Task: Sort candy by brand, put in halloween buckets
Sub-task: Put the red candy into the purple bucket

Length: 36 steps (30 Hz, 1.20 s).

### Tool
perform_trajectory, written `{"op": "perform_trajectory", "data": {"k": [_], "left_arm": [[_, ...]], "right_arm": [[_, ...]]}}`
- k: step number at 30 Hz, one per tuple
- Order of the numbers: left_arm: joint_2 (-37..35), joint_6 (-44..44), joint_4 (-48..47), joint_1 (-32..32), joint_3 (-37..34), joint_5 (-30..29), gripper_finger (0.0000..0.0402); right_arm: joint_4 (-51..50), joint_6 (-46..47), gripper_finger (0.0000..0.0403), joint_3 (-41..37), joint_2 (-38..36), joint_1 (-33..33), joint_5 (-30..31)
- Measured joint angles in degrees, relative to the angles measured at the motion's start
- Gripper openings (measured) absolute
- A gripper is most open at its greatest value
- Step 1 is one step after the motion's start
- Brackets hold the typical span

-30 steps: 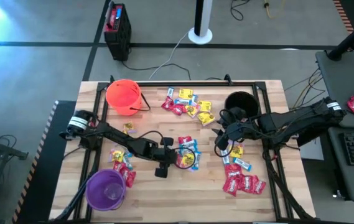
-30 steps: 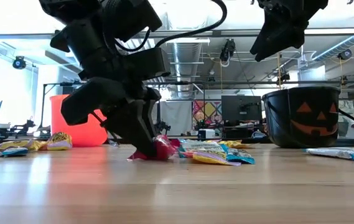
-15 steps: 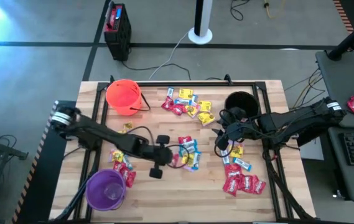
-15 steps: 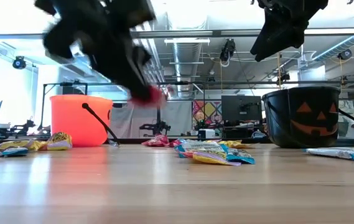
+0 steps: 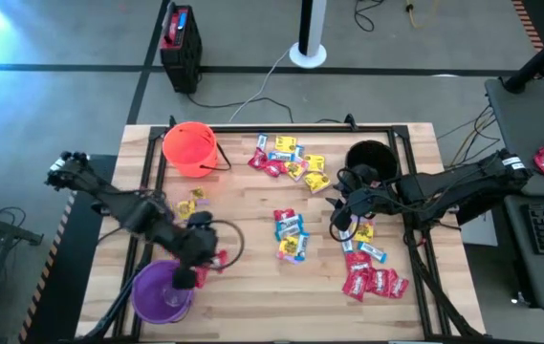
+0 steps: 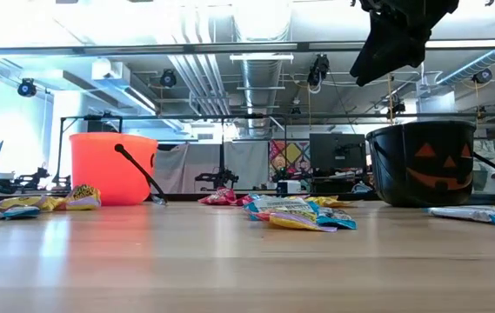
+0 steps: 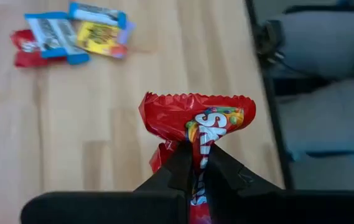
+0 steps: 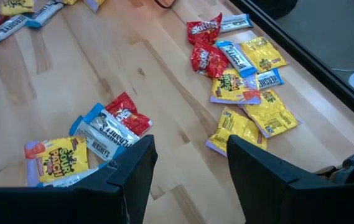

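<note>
Your left gripper (image 7: 192, 163) pinches a red crinkled Skittles packet (image 7: 196, 121) near the translucent purple plastic bucket (image 5: 160, 291); release early and it lands on the wood. The wrist view shows that grip. Your right gripper (image 8: 190, 158) hangs open and empty beside the black pumpkin-face bucket (image 6: 421, 162)

- Bare wood lies open along the table (image 5: 252, 306) at lower centre of the high view.
- A candy cluster (image 5: 291, 236) blocks mid-frame.
- The right arm (image 5: 444, 191) spans centre right, beside the black bucket (image 5: 369, 158).
</note>
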Motion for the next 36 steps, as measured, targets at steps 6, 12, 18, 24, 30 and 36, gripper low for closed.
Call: {"op": "perform_trajectory", "data": {"k": [6, 12, 18, 24, 30, 36], "left_arm": [[1.18, -9.18, -9.94, -5.99, 5.2, 0.43, 0.0008], [1.78, -18.92, -13.92, -12.57, 2.01, 6.16, 0.0007], [1.86, -28.96, -11.82, -17.27, -1.87, 7.94, 0.0007], [2.02, -37.39, -14.8, -17.83, -3.39, 8.32, 0.0029], [2.02, -38.63, -15.64, -17.83, -5.04, 9.8, 0.0068], [2.02, -39.83, -15.62, -17.82, -5.06, 9.86, 0.0093]], "right_arm": [[0.11, 0.0, 0.0192, -0.02, 0.0, 0.0, 0.02], [0.11, 0.0, 0.0192, -0.02, 0.0, 0.01, 0.02], [0.11, -0.52, 0.0192, -0.02, 0.0, 0.0, 0.02], [0.13, -0.48, 0.0192, -0.02, 0.0, 0.0, 0.02], [0.13, -0.46, 0.0192, -0.02, 0.0, 0.01, 0.0], [0.11, -0.46, 0.0192, -0.02, 0.0, 0.01, 0.0]]}}
